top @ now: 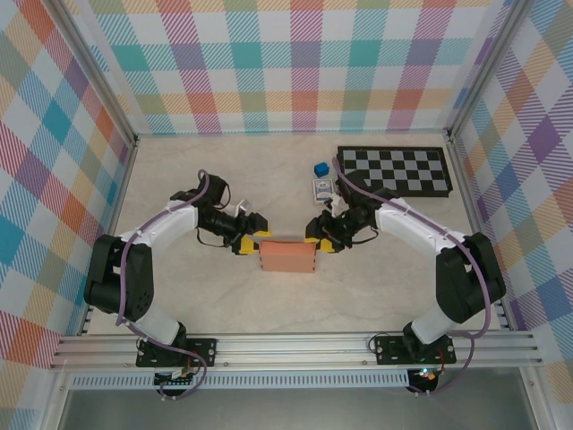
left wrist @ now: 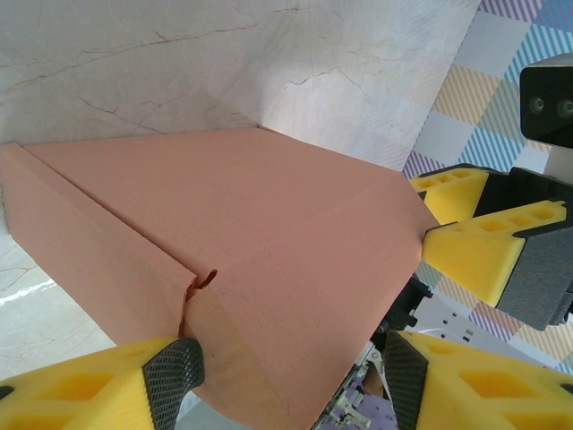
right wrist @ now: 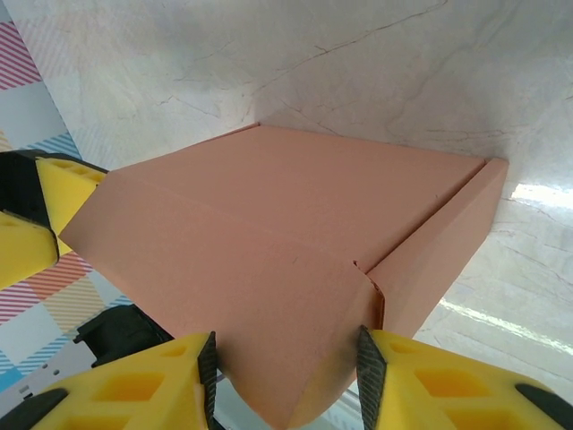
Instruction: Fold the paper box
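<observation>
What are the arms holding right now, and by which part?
The paper box: right gripper is part open around its right end corner, not yet pinching it; left gripper straddles the left end, contact there unclear.

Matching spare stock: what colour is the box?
The box is salmon-orange; clearest from the left wrist.

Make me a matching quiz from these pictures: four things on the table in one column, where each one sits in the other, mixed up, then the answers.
1. paper box
2. blue cube
3. checkerboard
4. card pack

A. far right part of the table
B. just left of the checkerboard, nearer the arms
C. between the left gripper and the right gripper
D. just left of the checkerboard, farther back

Pairs: 1-C, 2-D, 3-A, 4-B
</observation>
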Controlling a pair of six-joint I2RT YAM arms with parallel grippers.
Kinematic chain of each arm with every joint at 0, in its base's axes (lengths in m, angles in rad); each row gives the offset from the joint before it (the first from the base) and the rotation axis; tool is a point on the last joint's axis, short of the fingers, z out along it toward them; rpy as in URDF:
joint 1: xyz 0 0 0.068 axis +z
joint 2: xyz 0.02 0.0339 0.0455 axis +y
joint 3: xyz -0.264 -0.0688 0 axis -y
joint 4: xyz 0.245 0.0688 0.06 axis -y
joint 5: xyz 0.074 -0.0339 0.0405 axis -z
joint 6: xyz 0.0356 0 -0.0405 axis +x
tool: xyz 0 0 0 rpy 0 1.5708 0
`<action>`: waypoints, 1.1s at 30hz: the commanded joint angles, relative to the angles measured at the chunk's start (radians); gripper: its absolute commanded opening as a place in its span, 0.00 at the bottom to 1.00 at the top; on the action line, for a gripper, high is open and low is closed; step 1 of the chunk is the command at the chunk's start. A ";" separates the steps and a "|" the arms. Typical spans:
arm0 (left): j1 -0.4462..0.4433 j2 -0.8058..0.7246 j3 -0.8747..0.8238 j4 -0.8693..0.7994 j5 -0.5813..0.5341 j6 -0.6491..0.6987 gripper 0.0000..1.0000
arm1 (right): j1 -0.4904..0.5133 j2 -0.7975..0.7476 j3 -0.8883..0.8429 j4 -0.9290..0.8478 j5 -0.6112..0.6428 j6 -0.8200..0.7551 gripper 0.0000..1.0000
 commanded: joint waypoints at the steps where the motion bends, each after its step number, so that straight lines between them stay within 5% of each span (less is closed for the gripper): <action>1: -0.023 0.028 -0.035 0.010 -0.101 0.024 0.63 | 0.012 0.025 -0.055 0.031 0.062 -0.048 0.45; 19: -0.034 0.002 -0.151 0.121 -0.214 0.066 0.52 | 0.013 -0.030 -0.115 0.077 0.176 -0.198 0.43; 27: -0.038 0.021 -0.154 0.094 -0.275 0.112 0.50 | 0.012 -0.054 -0.022 -0.042 0.235 -0.175 0.56; 33: -0.038 0.041 -0.153 0.091 -0.288 0.107 0.50 | 0.012 -0.095 0.042 -0.147 0.290 -0.170 0.56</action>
